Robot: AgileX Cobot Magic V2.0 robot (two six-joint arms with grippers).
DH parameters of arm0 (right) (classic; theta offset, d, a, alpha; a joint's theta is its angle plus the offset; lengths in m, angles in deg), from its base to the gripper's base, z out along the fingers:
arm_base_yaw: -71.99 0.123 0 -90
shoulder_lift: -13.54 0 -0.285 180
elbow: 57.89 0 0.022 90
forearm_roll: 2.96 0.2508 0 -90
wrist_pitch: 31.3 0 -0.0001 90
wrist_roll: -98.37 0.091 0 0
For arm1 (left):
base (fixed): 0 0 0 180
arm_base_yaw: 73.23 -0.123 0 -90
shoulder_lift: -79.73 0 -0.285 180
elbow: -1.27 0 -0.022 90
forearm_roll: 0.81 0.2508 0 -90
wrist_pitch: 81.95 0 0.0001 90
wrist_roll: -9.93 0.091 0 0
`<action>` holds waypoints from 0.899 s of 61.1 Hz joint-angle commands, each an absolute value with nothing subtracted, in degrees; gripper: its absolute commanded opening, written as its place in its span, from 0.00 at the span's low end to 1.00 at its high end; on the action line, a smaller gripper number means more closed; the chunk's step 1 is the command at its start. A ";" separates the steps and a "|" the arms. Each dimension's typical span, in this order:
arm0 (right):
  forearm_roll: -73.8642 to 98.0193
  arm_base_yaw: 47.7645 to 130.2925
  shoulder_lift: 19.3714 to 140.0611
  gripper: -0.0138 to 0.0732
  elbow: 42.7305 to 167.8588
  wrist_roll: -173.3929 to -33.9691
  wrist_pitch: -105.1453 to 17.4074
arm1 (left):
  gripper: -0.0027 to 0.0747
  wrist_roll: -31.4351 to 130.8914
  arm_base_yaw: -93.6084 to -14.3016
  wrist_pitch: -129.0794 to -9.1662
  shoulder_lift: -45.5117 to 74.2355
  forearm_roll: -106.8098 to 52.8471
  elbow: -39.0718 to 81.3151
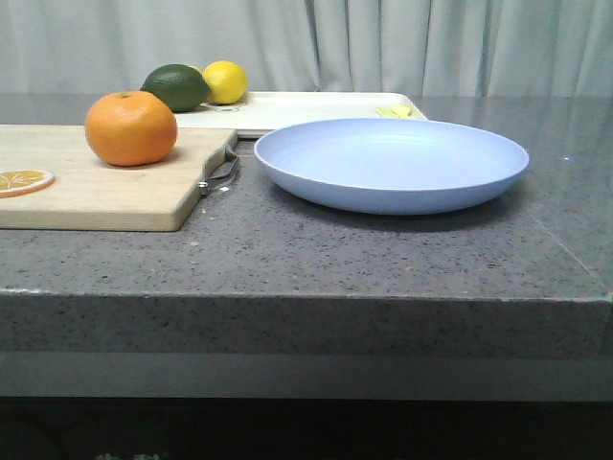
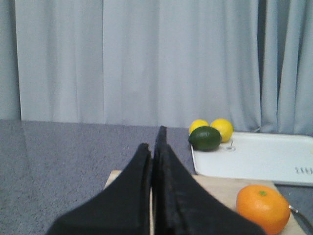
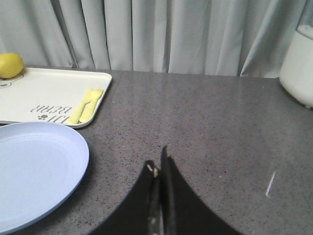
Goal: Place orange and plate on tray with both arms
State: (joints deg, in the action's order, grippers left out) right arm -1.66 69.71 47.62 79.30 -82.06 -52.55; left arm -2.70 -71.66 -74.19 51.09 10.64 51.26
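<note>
Two things wait: the orange on the board and the plate on the counter, both just before the tray. Both grippers, left and right, have fingers together, so part them first, then take the orange across its middle and the plate by its rim. You cannot see either arm from the front, and the tray's left end is partly hidden behind the lime and lemon.

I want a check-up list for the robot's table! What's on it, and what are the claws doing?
Surface: grey speckled counter.
Job's things: orange on the wooden cutting board; blue plate on the counter; cream tray behind both.
Clutter: lime, lemon, dried orange slice, yellow cutlery.
Claws: left claw shut, empty; right claw shut, empty.
Cables: nothing seen.
Surroundings: grey curtain, white container.
</note>
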 commanded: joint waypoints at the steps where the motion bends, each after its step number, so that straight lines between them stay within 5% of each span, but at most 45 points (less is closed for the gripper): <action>1: -0.64 69.38 52.46 0.09 83.18 -82.09 -48.41 | 0.01 -2.95 -71.83 -77.14 45.18 12.03 47.61; 10: -0.19 69.38 55.27 0.14 83.75 -82.09 -47.16 | 0.01 -2.95 -71.83 -80.04 41.44 12.03 47.33; 15: -0.19 69.38 55.27 0.30 83.75 -82.09 -46.94 | 0.07 -2.95 -71.83 -80.42 41.14 11.91 47.33; 20: -0.19 69.38 55.22 0.53 83.75 -82.09 -46.94 | 0.26 -2.95 -71.83 -80.57 41.14 11.83 47.44; 25: -0.19 69.38 55.22 0.77 83.75 -82.09 -46.94 | 0.60 -2.95 -71.83 -80.57 41.14 11.22 47.44; 32: -0.19 69.38 55.22 0.91 83.75 -82.09 -46.94 | 0.96 -2.95 -71.83 -80.65 41.14 11.09 47.44; 55: -0.19 69.38 55.22 0.90 83.75 -82.09 -46.79 | 0.77 -2.95 -71.83 -82.34 40.74 11.09 47.44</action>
State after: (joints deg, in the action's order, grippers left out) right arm -0.33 69.71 54.97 81.64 -82.06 -51.80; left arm -2.70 -71.66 -76.42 41.60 11.55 49.56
